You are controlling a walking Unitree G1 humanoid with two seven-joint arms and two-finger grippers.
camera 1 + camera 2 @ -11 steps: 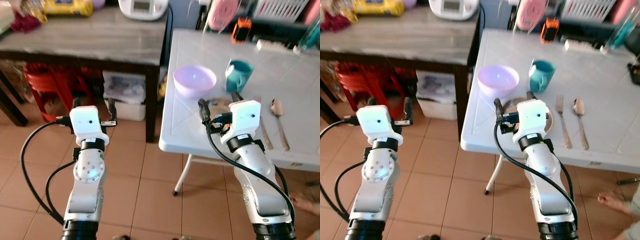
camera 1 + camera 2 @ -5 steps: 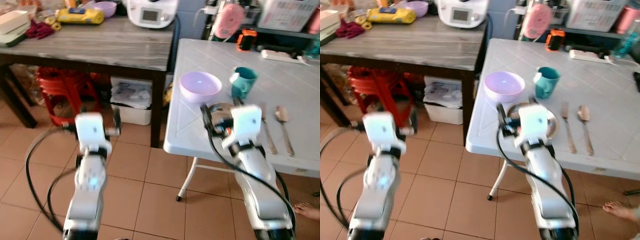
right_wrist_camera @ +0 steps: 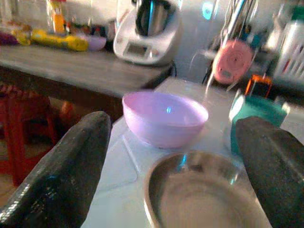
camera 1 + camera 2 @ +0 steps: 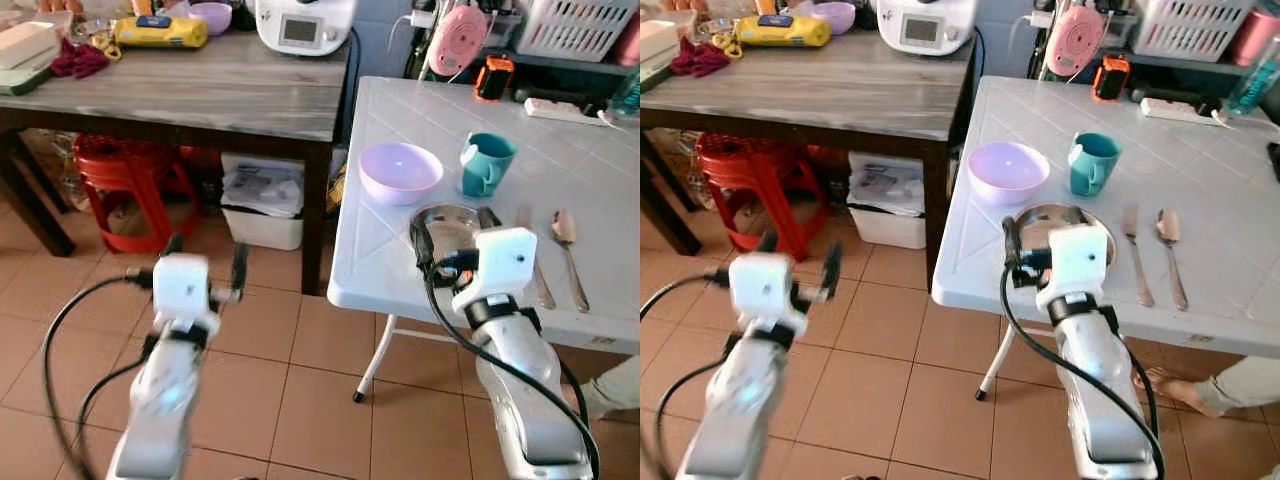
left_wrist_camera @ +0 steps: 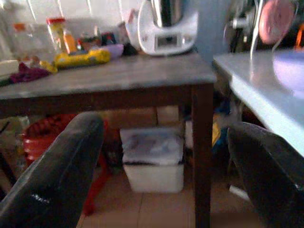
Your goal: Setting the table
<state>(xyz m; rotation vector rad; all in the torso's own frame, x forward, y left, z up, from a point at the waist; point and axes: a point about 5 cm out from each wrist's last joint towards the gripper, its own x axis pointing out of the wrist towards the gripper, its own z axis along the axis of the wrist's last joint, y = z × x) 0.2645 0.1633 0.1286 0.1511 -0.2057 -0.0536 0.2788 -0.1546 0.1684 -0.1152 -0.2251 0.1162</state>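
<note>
A white table [image 4: 1040,110] carries the setting along its near-left part: a lilac bowl [image 4: 1008,171] towards the left edge, a teal mug [image 4: 1091,163] just beside it, and a metal plate [image 4: 1060,217] close to the near edge. A fork [image 4: 1134,253] and a spoon [image 4: 1170,245] lie side by side further along the near edge, apart from the plate. The right gripper [image 3: 178,161] hovers low over the near rim of the plate with its fingers [image 3: 57,175] spread wide, holding nothing; its white wrist housing hides the plate's near rim from the head camera. The left gripper [image 5: 164,166] hangs over the tiled floor [image 4: 890,380], well apart from the table, fingers also spread and empty; that arm is blurred. To the left stands a dark wooden table [image 4: 810,85] with a white kitchen appliance [image 4: 918,22], a yellow packet [image 4: 775,30] and a small purple bowl [image 4: 830,15] at its far edge, red stools [image 4: 750,175] and a white bin [image 4: 885,195] beneath it. A person's foot [image 4: 1175,390] is cut off near the white table
</note>
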